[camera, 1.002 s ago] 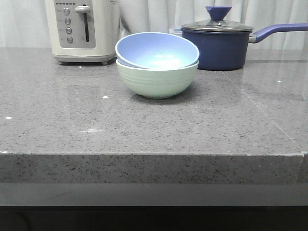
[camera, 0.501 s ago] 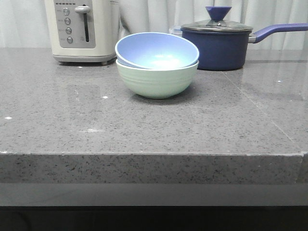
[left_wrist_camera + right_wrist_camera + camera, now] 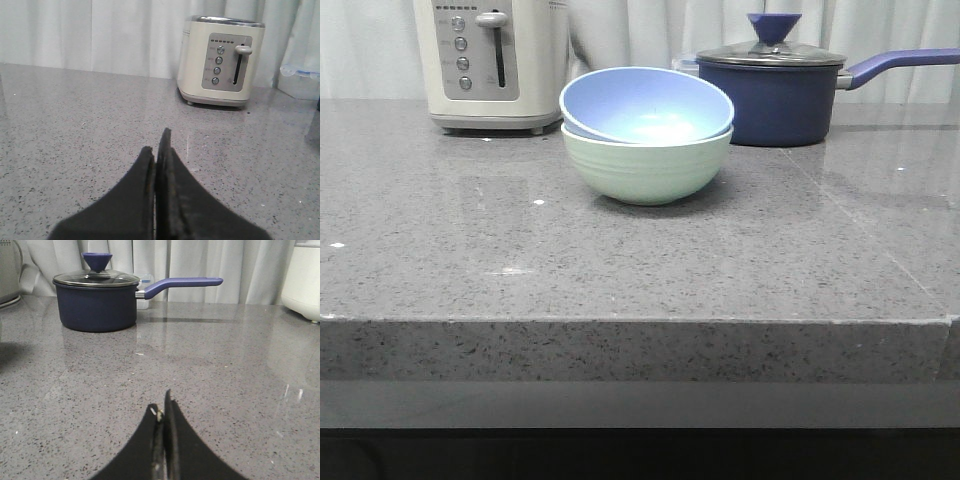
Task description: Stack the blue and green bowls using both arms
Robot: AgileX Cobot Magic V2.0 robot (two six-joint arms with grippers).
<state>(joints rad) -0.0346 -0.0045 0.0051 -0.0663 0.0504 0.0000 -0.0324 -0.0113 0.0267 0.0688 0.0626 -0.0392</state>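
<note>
Change since the earlier front views: none visible. Matte periwinkle-blue ridged bowl (image 3: 646, 104) sits exactly as before, tilted inside the pale mint-green ridged bowl (image 3: 647, 168).

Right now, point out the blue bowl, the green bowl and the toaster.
blue bowl (image 3: 645, 105), front view, on its inner wall.
green bowl (image 3: 648, 170), front view, on its ridged outer wall.
toaster (image 3: 220, 62), left wrist view, on its grey control panel.

Left claw (image 3: 156, 150): two matte black fingers are tapering to blunt tips, their inner faces looking rough and grainy. Right claw (image 3: 163, 407): the same black, angular fingers are narrowing to points, one inner edge showing pale scuffs.
</note>
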